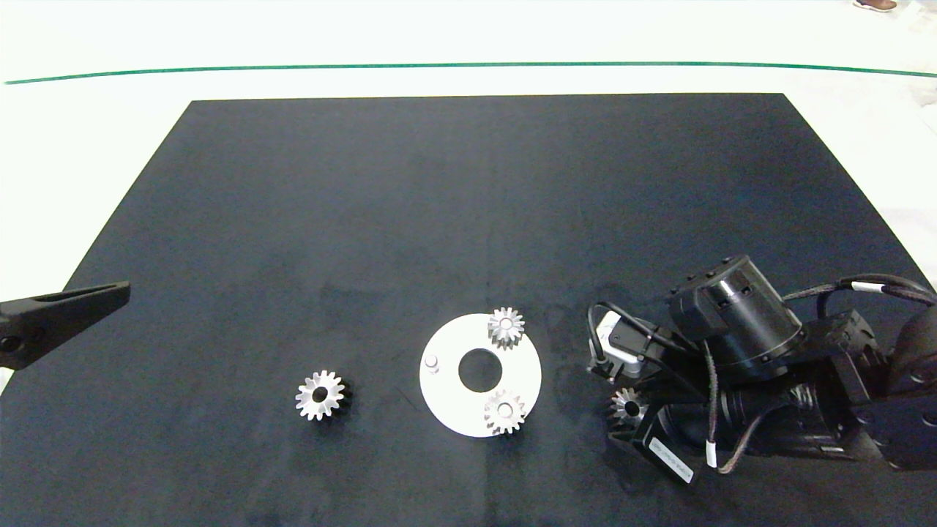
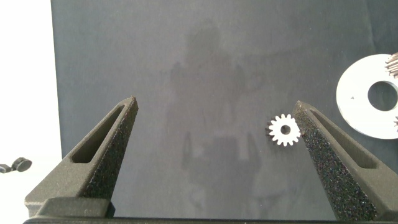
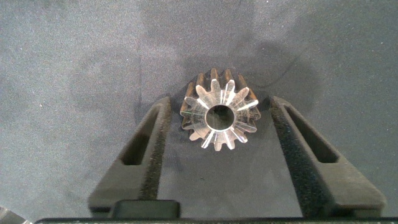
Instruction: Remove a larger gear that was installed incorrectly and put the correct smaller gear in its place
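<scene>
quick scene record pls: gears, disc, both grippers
larger gear: silver metal toothed gear, flat on the black mat, apart from disc
disc: white round plate, two silver gears on it, one bare peg
smaller gear: silver toothed gear on mat, between right gripper's fingers, untouched
right gripper: open, around smaller gear
left gripper: open, empty, at mat's left edge

Black mat; white disc; green line
</scene>
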`<state>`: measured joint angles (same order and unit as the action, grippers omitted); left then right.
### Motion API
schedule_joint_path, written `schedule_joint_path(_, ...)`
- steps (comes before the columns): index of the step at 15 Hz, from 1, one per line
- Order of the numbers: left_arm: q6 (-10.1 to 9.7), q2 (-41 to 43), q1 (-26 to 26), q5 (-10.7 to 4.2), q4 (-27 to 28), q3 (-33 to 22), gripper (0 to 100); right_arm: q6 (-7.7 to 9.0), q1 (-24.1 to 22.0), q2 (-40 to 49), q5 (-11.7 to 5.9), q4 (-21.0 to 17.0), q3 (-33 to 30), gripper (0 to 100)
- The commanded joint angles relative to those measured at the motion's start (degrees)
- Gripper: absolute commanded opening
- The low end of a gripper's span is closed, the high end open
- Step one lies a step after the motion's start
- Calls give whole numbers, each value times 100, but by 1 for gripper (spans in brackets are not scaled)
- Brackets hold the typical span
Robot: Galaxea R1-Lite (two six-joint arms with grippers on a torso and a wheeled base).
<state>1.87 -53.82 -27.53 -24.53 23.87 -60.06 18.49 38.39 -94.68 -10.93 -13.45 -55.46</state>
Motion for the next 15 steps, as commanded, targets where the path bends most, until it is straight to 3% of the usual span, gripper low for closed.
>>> schedule_joint_path(1,-2,-6,2,-8,12,-5,100,14,11,3,-5,0,0,56)
schedule_joint_path(15,42,47,-7,-17,12,3,100,14,204,47,4,211,70,29)
